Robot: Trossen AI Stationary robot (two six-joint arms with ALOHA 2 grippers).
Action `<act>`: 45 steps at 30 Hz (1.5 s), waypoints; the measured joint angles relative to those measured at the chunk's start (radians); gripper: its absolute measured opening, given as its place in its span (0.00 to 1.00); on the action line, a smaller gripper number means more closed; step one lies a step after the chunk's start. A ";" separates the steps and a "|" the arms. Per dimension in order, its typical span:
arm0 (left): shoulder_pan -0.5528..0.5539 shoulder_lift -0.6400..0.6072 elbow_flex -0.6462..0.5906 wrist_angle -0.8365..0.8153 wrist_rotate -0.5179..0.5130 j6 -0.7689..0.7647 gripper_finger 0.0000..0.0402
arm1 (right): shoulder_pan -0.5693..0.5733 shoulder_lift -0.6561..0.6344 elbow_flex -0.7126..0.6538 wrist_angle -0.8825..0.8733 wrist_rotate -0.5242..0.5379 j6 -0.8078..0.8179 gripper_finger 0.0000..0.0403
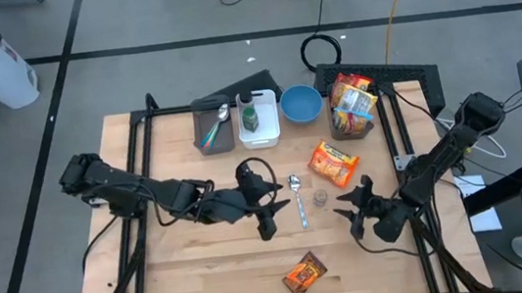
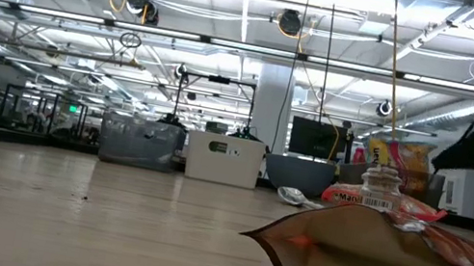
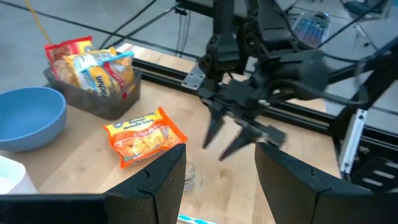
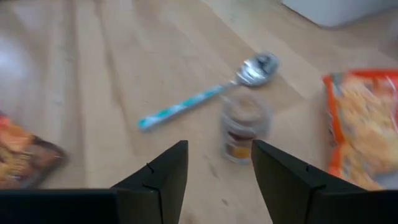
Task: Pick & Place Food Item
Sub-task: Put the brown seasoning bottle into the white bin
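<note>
Nothing has been picked up yet, so the task looks to be at its start, with grasp, carry and placement all left. The right gripper hangs with its fingers spread and empty just beside the small clear jar on the tabletop, the likeliest target to judge from the right wrist view, where the jar stands ahead of the open fingers. The left gripper waits mid-table, also open and holding nothing, near the spoon. An orange noodle packet lies beyond the jar, and a dark snack packet sits near the front edge. Which item is meant, and where it should go, cannot be told; the jar's contents are blurred, and in the low view the dark packet hides much of the table.
</note>
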State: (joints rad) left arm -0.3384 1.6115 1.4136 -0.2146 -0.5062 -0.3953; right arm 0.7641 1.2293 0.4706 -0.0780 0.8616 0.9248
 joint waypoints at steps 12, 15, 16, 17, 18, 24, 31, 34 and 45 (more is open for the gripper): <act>0.045 0.000 0.000 0.000 0.038 -0.033 0.50 | -0.025 0.000 -0.127 0.254 0.000 -0.051 0.42; 0.057 0.000 0.000 0.000 0.039 -0.033 0.50 | -0.049 0.000 -0.127 0.254 -0.001 -0.066 0.42; 0.060 0.000 0.000 0.000 0.039 -0.033 0.50 | -0.058 0.000 -0.127 0.254 -0.007 -0.065 0.42; 0.064 0.000 0.000 0.000 0.039 -0.033 0.50 | -0.069 0.000 -0.127 0.254 -0.028 -0.065 0.42; 0.067 0.000 0.000 0.000 0.039 -0.033 0.50 | -0.080 0.000 -0.127 0.254 -0.053 -0.068 0.42; 0.091 0.000 0.000 0.001 0.091 -0.035 0.50 | -0.153 0.000 -0.127 0.264 -0.276 -0.082 0.44; 0.098 0.000 0.000 0.002 0.107 -0.060 0.50 | -0.225 0.000 -0.127 0.283 -0.370 -0.079 0.63; 0.097 0.000 0.000 0.002 0.119 -0.077 0.50 | -0.247 0.000 -0.127 0.283 -0.368 -0.078 0.73; 0.097 0.000 -0.001 0.002 0.142 -0.088 0.50 | -0.311 0.000 -0.127 0.284 -0.311 -0.190 0.88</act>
State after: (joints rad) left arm -0.2417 1.6115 1.4128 -0.2127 -0.3637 -0.4835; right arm 0.4533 1.2293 0.3435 0.2057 0.5505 0.7346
